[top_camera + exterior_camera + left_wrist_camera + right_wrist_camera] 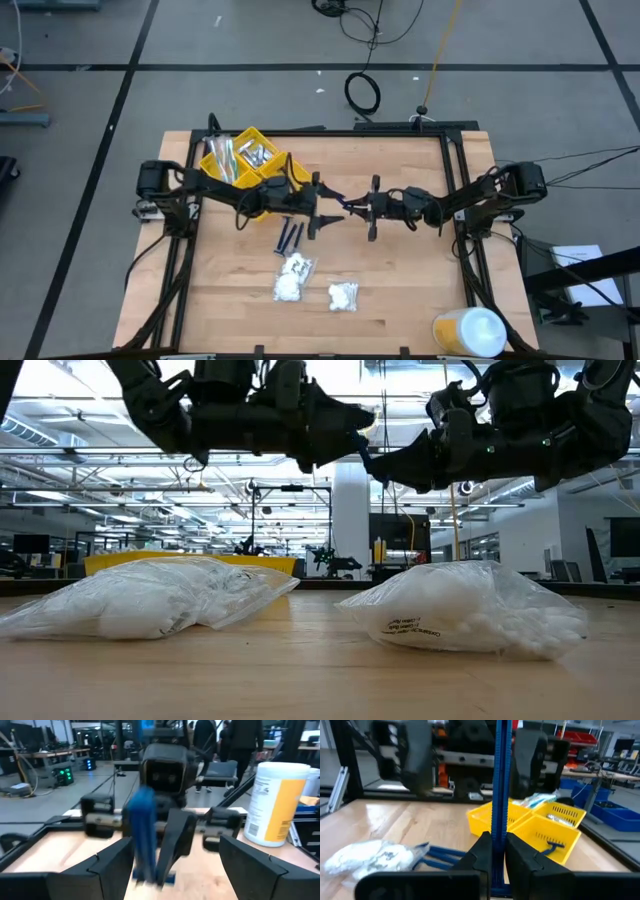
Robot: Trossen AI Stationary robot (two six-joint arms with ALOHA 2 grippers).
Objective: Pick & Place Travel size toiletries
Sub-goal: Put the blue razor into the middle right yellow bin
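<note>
Above the table's middle my right gripper (362, 207) (498, 855) is shut on a slim dark blue stick (500, 780) (145, 830). My left gripper (328, 210) (175, 870) faces it, open, one finger (402, 755) on each side of the stick and apart from it. More blue sticks (288, 235) lie flat on the wood. Two clear bags of white lumps (292, 278) (343, 295) lie flat nearer the front edge. The yellow compartment tray (262, 140) holds silvery packets. My right gripper pinches the blue stick's shaft (500, 827) between its two fingers. The fingers come level from the table's right side and lie across the stick. The stick stands upright in the hold, clear of the table.
A large white-and-yellow round container (470, 332) (275, 802) stands at the near right corner. The tray sits under my left arm at the far left. Bare wood lies at the far right and near left. People stand in the room beyond the table.
</note>
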